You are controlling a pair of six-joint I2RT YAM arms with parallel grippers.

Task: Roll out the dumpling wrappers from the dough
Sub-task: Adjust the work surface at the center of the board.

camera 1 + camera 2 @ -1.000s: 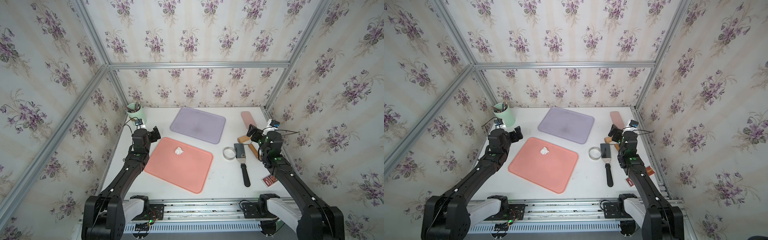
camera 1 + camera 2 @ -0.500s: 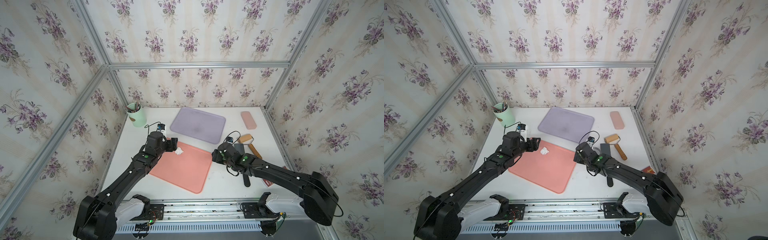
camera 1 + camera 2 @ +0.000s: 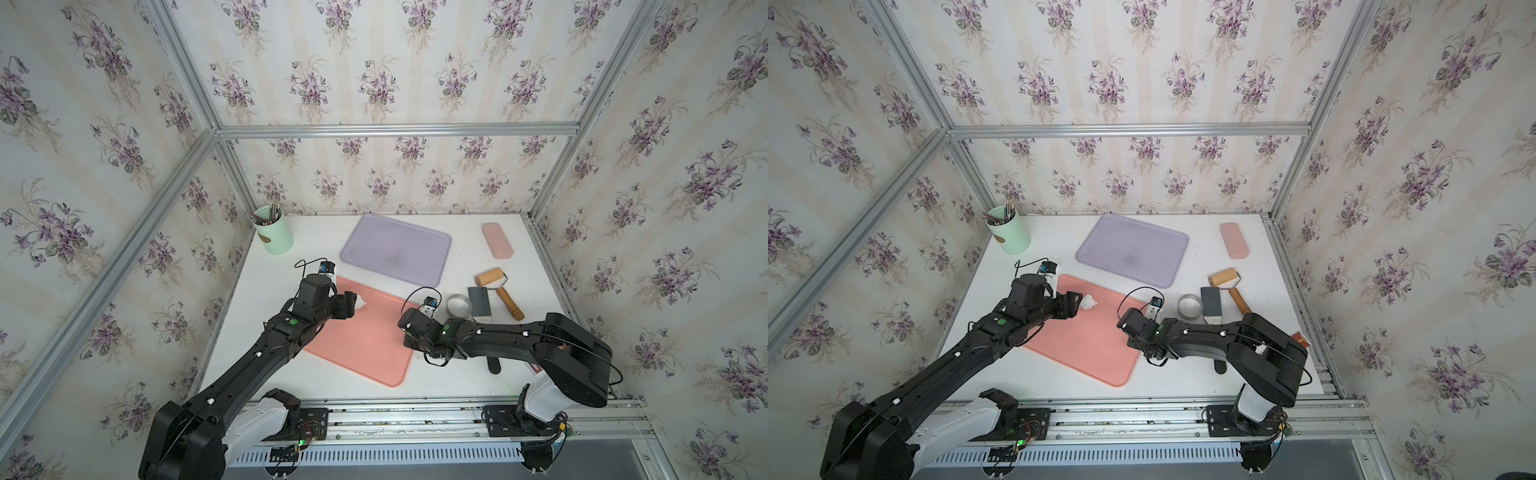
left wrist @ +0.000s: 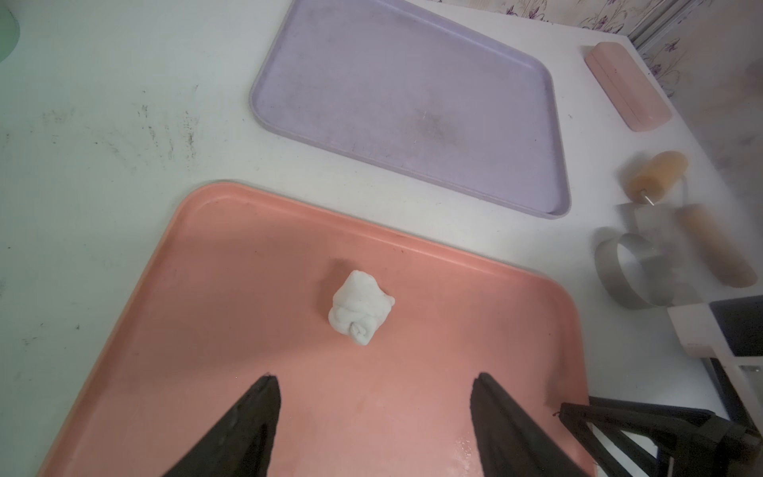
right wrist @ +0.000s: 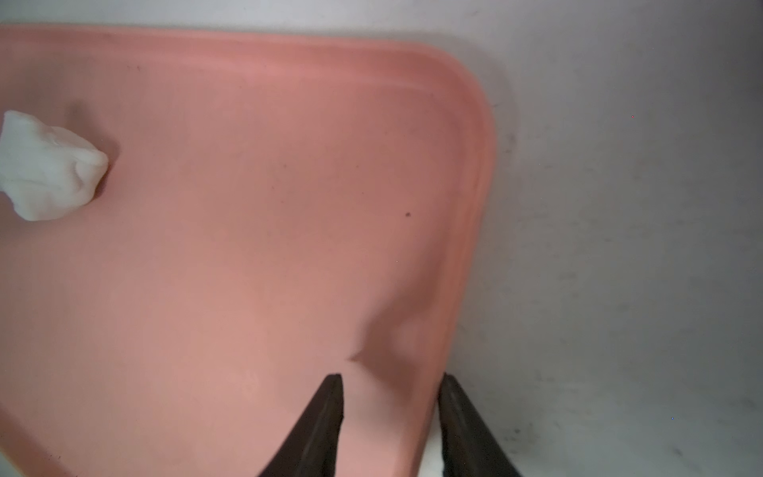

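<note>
One lump of dough (image 4: pixel 361 309) is all there is to work with. It is small, white and knotted, not flattened at all, and it sits on the pink tray (image 4: pixel 247 289) toward the far long edge, nearer the left arm's side in both top views.

The left gripper (image 4: pixel 375 378) hangs just short of the lump with its jaws spread wide and nothing between them. The dough lies ahead of the tips, roughly on their centre line. The right gripper (image 5: pixel 392 376) is at the tray's opposite side near a corner. Its jaws are narrowly apart and straddle the rim, one over the tray and one over the tabletop (image 3: pixel 270 291). I cannot tell whether they already pinch the rim, though the tray surface looks flat, with only a shadow just ahead of them.

Well to the right lie the ring (image 3: pixel 459 305), the scraper (image 3: pixel 479 301) just beside it, and the roller (image 3: pixel 496 286). The purple tray (image 3: pixel 395 249) lies behind.

My reading is that the tray is to be gripped by its rim and straightened, with the dough left as it is. Several things could go wrong:
- The dough is soft. A hard squeeze would likely smear it onto the pads and lift it away in strings.
- A low approach could push the lump toward the rim instead of enclosing it.
- If the right jaws clamp and pull up, the flexible-looking tray may buckle and shift the lump off line.
- If they miss the rim, the tray can slide under any later rolling.
- Reaching for the roller risks knocking the ring and scraper crowded beside it.
</note>
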